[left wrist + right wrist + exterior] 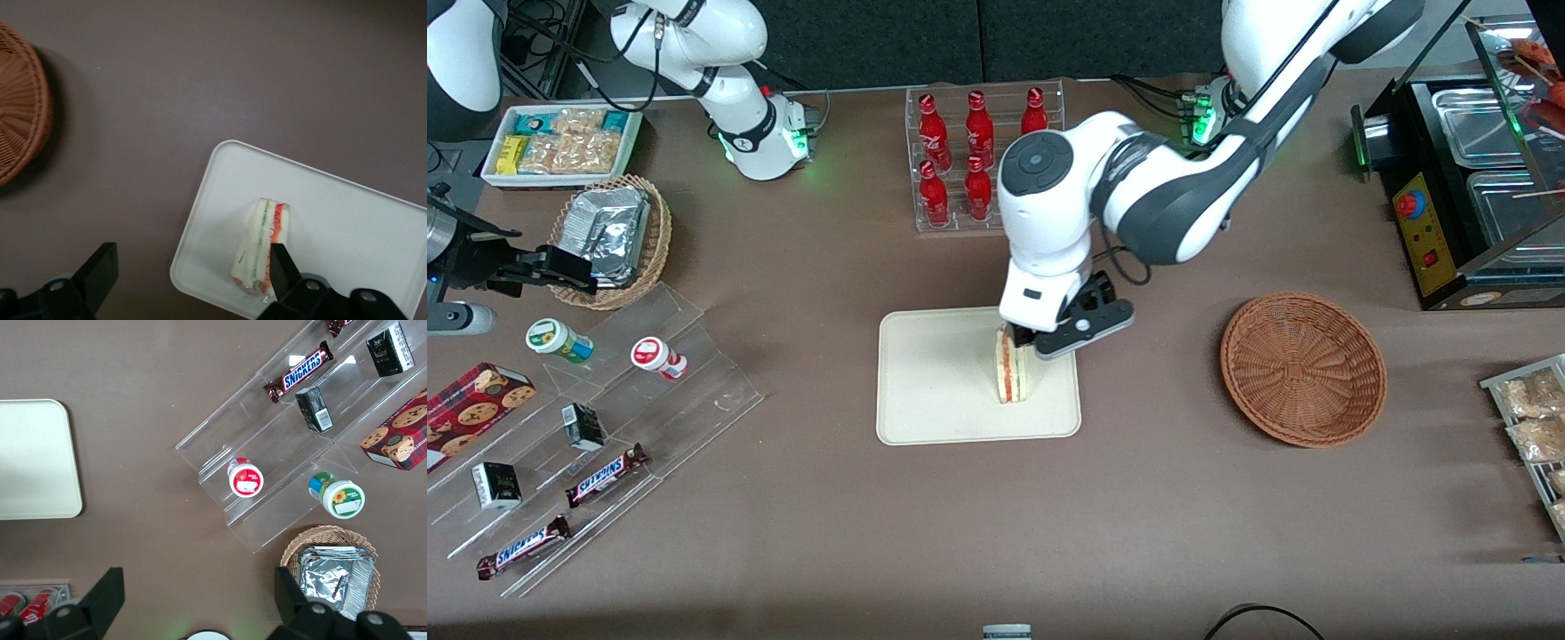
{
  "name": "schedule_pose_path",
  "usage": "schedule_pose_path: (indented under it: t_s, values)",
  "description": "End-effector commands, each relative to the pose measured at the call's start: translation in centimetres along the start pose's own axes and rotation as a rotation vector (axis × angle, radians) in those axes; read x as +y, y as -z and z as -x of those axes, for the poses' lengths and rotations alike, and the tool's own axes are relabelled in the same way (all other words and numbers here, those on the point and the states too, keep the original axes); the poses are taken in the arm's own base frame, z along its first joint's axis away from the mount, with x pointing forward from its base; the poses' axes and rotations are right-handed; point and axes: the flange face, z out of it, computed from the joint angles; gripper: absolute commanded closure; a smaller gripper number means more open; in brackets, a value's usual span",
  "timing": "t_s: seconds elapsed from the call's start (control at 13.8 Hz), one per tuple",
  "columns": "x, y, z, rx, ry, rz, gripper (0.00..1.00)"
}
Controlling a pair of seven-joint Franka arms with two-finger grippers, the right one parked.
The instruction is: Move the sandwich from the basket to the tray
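Sandwich [1011, 378] stands on its edge on the cream tray [934, 382] in the front view, toward the working arm's end of that tray. It is a narrow wedge of white bread, and its cut edge shows a red-orange layer with a thin green line beside it. The gripper [1024, 342] hangs high up and only overlaps, in this view, the end of the wedge that lies farther from the front camera. The reddish-brown basket [1303, 366] sits on the brown counter [1138, 498] toward the working arm's end, well apart from the tray, with nothing in it. A rack of red bottles [978, 160] stands farther from the front camera than the tray.

From the left wrist, the sandwich [261, 245] lies on the tray [347, 220] near one rounded corner, its white, green and red bands running lengthwise. The gripper [190, 273] has its jaws wide apart; one finger [280, 267] is high up and only overlaps the wedge in the view, the other over bare counter. The basket [23, 110] shows only in part.

From the right wrist, only one end of the tray [37, 460] appears.
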Motion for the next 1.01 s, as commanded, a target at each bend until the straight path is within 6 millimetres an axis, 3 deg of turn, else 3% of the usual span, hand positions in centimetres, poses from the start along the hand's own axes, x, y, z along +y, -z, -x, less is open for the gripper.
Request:
schedule_pose_path:
  t_s: [0.0, 0.36, 0.65, 0.94]
  values:
    - [-3.0, 1.7, -2.1, -0.013, 0.011, -0.031, 0.0]
    - [-7.7, 5.2, -5.5, -0.069, -0.087, -0.034, 0.0]
    - [-13.3, 7.8, -10.6, -0.138, -0.141, -0.054, 0.0]
    - [-19.5, 10.3, -14.1, -0.175, -0.217, -0.019, 0.0]
